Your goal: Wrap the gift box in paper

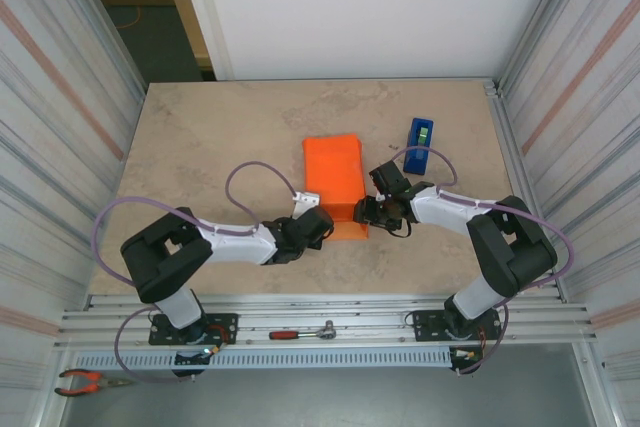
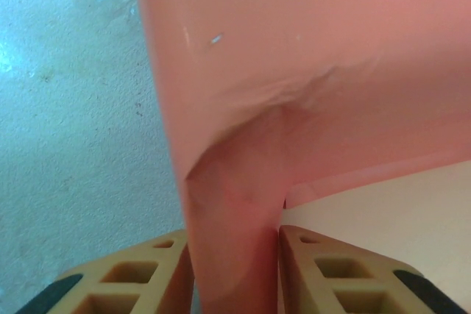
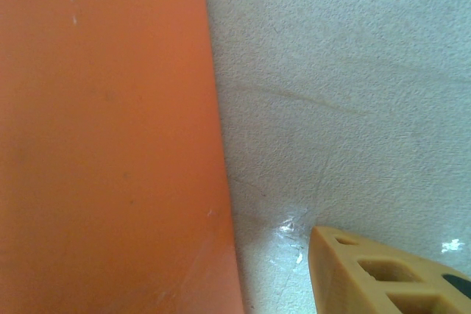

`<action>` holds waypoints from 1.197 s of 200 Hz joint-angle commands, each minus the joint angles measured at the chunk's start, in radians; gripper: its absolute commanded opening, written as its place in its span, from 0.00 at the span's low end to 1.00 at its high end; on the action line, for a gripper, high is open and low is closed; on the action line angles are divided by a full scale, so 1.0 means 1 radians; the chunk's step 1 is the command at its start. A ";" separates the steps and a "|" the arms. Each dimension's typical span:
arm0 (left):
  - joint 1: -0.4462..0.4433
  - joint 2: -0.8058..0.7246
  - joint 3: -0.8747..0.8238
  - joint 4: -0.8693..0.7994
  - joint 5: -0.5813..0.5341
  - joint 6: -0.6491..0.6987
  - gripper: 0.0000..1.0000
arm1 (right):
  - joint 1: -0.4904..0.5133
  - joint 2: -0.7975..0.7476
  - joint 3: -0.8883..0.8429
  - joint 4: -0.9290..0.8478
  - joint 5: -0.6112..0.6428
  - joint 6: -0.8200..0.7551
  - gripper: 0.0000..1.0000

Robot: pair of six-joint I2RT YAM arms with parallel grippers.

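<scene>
- Lying nearest, orange-handled pliers point(image 1: 85, 381) sat well short of the paper's point(image 1: 335, 182) near edge and far off to its left.
- A red-handled tool point(image 1: 300, 333) rested on the rail point(image 1: 400, 312), also short of the paper and roughly in line with its left half.
- The left pincer point(image 1: 312, 222) was at the paper's near left corner. In the wrist view its fingers point(image 2: 158, 254) stood partly apart with a creased fold of the paper in the gap. Whether either pad pressed that fold could not be told.
- The right pincer point(image 1: 368, 210) was at the paper's near right corner. One finger point(image 3: 331, 262) showed over bare desk point(image 3: 346, 71), just beside the paper's straight edge and apart from it. How wide this pincer stood could not be told, and nothing was seen in its hold.
- The paper lay folded into a narrow parcel mid-desk, its long side running away from the arms.
- An end flap point(image 2: 397, 218) showed as a pale flat face under the paper's raised edge, right of the fold.
- A blue tape dispenser point(image 1: 420, 144) stood just beyond the paper's far right corner, apart from it.
</scene>
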 commanded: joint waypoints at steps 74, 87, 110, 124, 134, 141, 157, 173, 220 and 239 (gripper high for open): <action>-0.076 0.079 0.080 -0.224 -0.171 -0.107 0.28 | 0.016 -0.009 -0.001 -0.012 0.013 -0.015 0.54; -0.083 0.066 0.081 -0.214 -0.171 -0.100 0.28 | 0.017 -0.007 -0.001 -0.014 0.013 -0.016 0.55; -0.085 0.061 0.083 -0.200 -0.162 -0.090 0.10 | 0.016 -0.004 -0.001 -0.012 0.015 -0.018 0.54; -0.085 0.061 0.079 -0.189 -0.154 -0.092 0.01 | 0.016 0.000 -0.001 -0.014 0.014 -0.018 0.54; -0.084 0.060 0.076 -0.186 -0.150 -0.099 0.00 | 0.016 0.001 -0.002 -0.014 0.014 -0.018 0.54; -0.084 0.058 0.073 -0.185 -0.150 -0.107 0.03 | 0.016 0.001 -0.003 -0.015 0.016 -0.018 0.55; -0.084 0.054 0.064 -0.175 -0.141 -0.116 0.10 | 0.015 0.000 -0.002 -0.017 0.016 -0.021 0.54; -0.085 0.053 0.060 -0.155 -0.127 -0.108 0.00 | 0.016 -0.001 0.000 -0.017 0.016 -0.022 0.54; -0.084 -0.001 0.040 -0.127 -0.101 -0.093 0.22 | 0.013 -0.009 0.008 -0.036 0.016 -0.036 0.54; -0.079 -0.053 0.026 -0.110 -0.056 -0.053 0.32 | 0.010 -0.028 0.008 -0.047 0.013 -0.040 0.54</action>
